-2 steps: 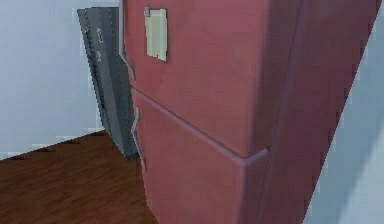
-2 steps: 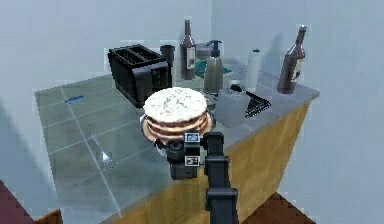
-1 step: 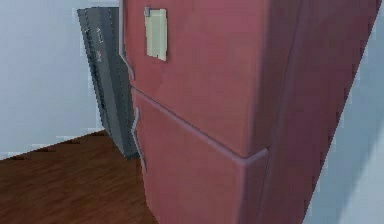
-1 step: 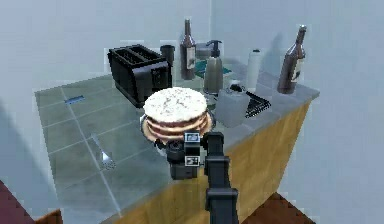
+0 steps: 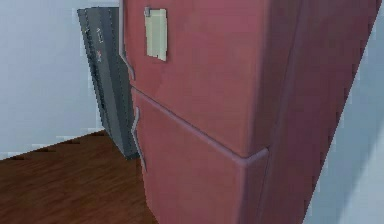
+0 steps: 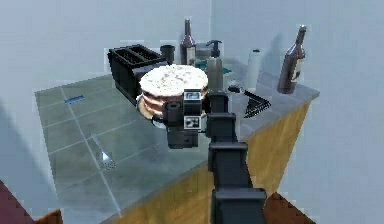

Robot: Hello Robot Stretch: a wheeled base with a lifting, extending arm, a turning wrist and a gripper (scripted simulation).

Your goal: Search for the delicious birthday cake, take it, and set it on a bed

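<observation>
A round layered cake [image 6: 172, 88] with a pale top and brown and pink bands shows over the grey tiled countertop [image 6: 90, 140] in the arm side view. The dark arm [image 6: 228, 165] rises from the bottom edge, and its two white marker squares stand against the cake's right side. My gripper [image 6: 175, 130] has its dark body just under the cake's lower right edge. The cake and counter lie right behind the gripper's far end, so I cannot tell whether it holds anything.
Behind the cake stand a black toaster [image 6: 133, 66], a dark cup [image 6: 167, 52], two dark bottles [image 6: 187, 42] [image 6: 293, 60], a soap dispenser [image 6: 214, 66] and a white roll [image 6: 254, 70]. The forward view has a red fridge [image 5: 230, 120], a grey cabinet [image 5: 105, 75] and wooden floor [image 5: 60, 185].
</observation>
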